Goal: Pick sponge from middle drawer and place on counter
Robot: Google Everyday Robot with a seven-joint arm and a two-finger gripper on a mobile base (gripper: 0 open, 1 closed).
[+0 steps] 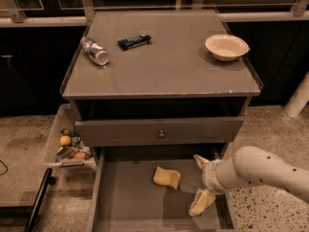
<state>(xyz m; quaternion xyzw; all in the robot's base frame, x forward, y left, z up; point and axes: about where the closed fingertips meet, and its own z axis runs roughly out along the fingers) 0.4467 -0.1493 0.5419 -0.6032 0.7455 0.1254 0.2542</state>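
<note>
Speckled floor, grey cabinet: your end effector (200, 181) hung low inside the open middle drawer (126, 202).
Its fingers were spread, just right of the sponge (166, 177) on the drawer floor and not touching it, probably ready to straddle it. The bench (169, 76) above carried a bowl (227, 46), a bottle (95, 50) and a snack bar (133, 41).

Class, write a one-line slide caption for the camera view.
Gripper, jaws open, low over the middle drawer, beside the sponge but not touching it.
</note>
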